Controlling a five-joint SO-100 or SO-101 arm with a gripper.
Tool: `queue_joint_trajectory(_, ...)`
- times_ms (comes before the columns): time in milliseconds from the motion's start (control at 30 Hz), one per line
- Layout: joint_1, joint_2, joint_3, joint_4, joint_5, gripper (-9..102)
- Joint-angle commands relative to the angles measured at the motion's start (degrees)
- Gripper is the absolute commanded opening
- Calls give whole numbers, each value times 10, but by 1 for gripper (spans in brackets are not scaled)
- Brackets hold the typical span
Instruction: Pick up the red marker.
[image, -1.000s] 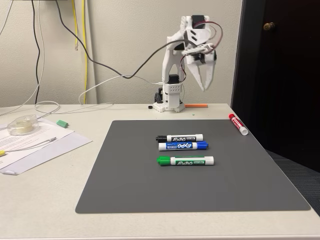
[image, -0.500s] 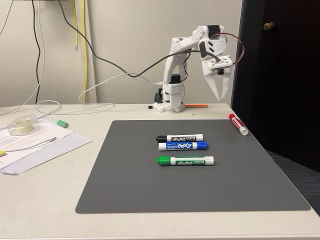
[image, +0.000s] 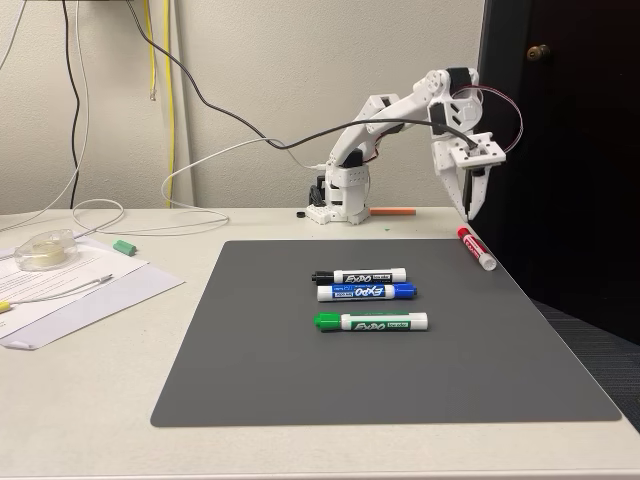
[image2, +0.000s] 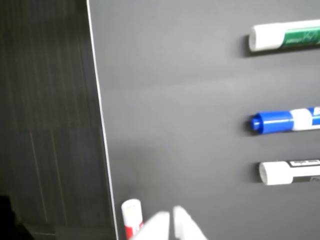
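The red marker (image: 477, 248) lies at the far right edge of the grey mat (image: 270, 370), close to the table's right side. My gripper (image: 468, 211) hangs point-down just above its far end, fingers together and holding nothing. In the wrist view the white end and red label of the red marker (image2: 131, 217) show at the bottom, just left of my shut gripper (image2: 171, 216).
Black (image: 358, 276), blue (image: 366, 292) and green (image: 371, 322) markers lie in a row mid-mat. An orange stick (image: 393, 211) rests by the arm's base. Papers (image: 80, 290), a tape roll (image: 44, 250) and cables are at the left. The table drops off right of the mat.
The arm has swung to the right and reached outward and down, bringing the gripper from above the base to just over the red marker's far end.
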Motion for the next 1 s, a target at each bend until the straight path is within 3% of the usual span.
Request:
queue_joint_trajectory(0, -15, 5, -24, 2, 6, 0)
queue_joint_trajectory(967, -46, -58, -25, -4, 10, 2)
